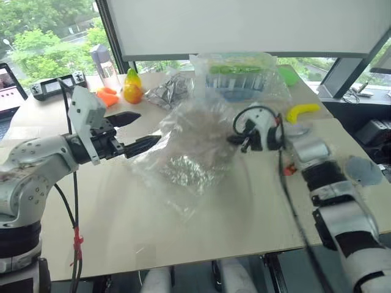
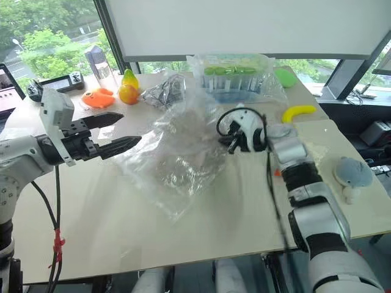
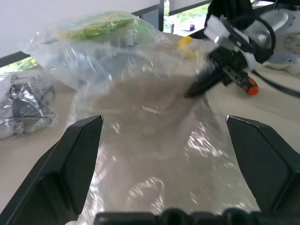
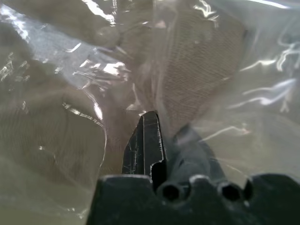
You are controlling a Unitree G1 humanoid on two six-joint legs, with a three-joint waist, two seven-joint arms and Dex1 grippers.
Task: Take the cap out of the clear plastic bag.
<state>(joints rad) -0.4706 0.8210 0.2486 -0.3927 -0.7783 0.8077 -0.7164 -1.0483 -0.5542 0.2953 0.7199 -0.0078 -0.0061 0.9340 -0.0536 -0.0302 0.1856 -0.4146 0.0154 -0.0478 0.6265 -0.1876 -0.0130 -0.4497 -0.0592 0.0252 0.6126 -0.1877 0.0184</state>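
Observation:
The clear plastic bag stands crumpled and partly lifted in the middle of the table. Inside it, the beige cap shows through the film; its woven cloth is close in the right wrist view. My right gripper is shut at the bag's upper right side, with film pinched around its fingers. To the left, my left gripper is held level and open, its tips at the bag's left edge. In the left wrist view its fingers frame the bag and nothing is between them.
Behind the bag lie a clear bag of green and blue items and a small bag of dark cables. A banana lies at the right, toy fruit and a controller at back left, a plush toy near the right edge.

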